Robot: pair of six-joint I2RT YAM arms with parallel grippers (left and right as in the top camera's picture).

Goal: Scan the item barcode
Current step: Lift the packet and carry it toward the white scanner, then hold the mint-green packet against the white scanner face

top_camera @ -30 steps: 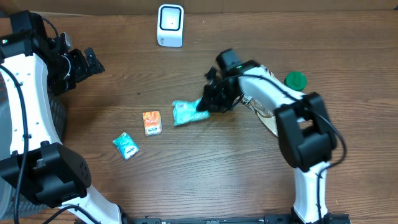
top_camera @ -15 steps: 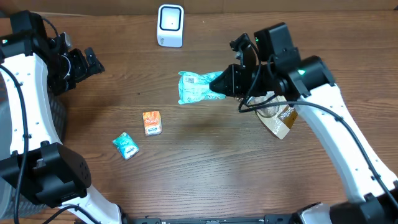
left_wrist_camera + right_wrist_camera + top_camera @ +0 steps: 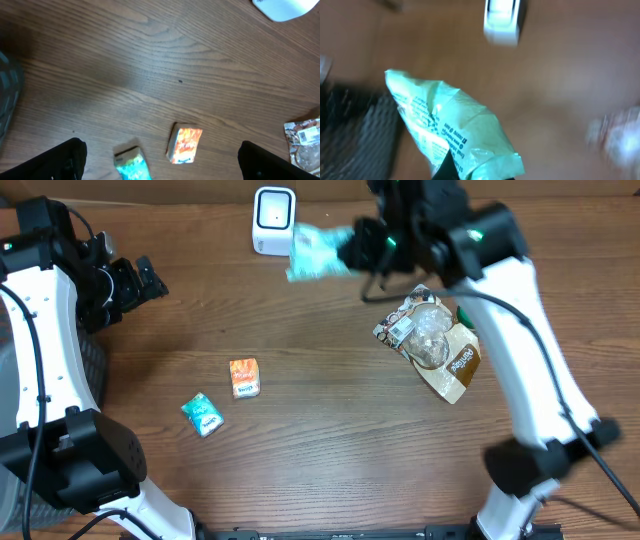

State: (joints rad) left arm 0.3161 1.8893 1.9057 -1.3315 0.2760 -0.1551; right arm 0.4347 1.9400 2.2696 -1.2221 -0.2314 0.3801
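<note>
Surface of brown wood (image 3: 330, 440) lies under everything. Above it we see the right hand (image 3: 355, 248) clenched on a pale green crinkled plastic packet (image 3: 315, 252), held in the air just beside the white box-shaped scanner (image 3: 273, 220). The left hand (image 3: 147, 280) stands released, well apart.

The dark wooden table (image 3: 300, 440) carries a white scanner (image 3: 273, 220), an orange box (image 3: 244, 377), a small teal packet (image 3: 203, 414) and a crinkled snack bag (image 3: 436, 348).
</note>
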